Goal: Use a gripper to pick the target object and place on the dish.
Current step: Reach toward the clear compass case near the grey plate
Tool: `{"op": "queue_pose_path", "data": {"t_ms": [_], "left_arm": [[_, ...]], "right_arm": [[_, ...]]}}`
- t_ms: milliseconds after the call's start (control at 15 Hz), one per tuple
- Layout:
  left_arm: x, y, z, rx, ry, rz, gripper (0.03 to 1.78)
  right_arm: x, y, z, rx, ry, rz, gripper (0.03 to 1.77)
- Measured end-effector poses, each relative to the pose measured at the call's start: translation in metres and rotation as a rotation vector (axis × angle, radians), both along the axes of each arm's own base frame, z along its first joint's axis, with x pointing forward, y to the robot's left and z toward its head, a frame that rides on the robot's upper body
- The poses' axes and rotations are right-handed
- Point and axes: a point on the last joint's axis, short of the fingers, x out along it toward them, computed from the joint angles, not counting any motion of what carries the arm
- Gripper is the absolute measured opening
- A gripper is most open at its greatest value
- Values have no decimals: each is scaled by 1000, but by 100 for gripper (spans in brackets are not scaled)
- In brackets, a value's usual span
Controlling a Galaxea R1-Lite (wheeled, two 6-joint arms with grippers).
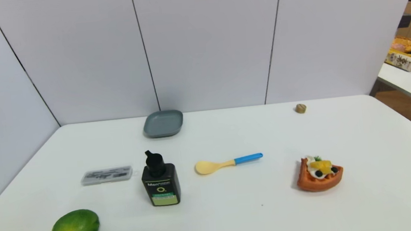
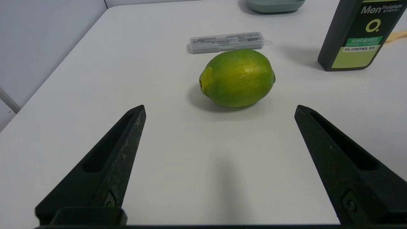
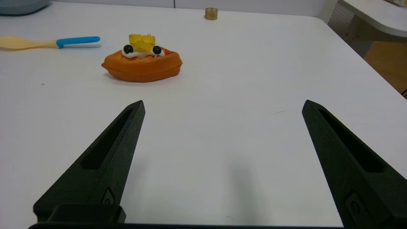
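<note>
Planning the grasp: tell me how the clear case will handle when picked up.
The clear case looks rigid, so it probably won't flex. It lies flat and low on the table, so gripping its thin edges may be tricky. Smooth plastic could slip.

Black pump bottle [image 2: 361, 35] label reads "Mentholatum", a large "O.", "OIL CONTROL"

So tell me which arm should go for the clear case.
Left. The clear case lies on the table's left, ahead of the open left pincer, beyond the lime. The right pincer faces the waffle.
</note>
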Motion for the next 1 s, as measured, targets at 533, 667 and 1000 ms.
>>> {"op": "queue_pose_path", "data": {"t_ms": [533, 667, 1000], "left_arm": [[0, 0, 0, 0, 0, 0, 169], [0, 0, 0, 0, 0, 0, 169], [0, 0, 0, 0, 0, 0, 169]], "right_arm": [[0, 0, 0, 0, 0, 0, 171], [0, 0, 0, -1, 0, 0, 171], [0, 0, 0, -1, 0, 0, 171]]}}
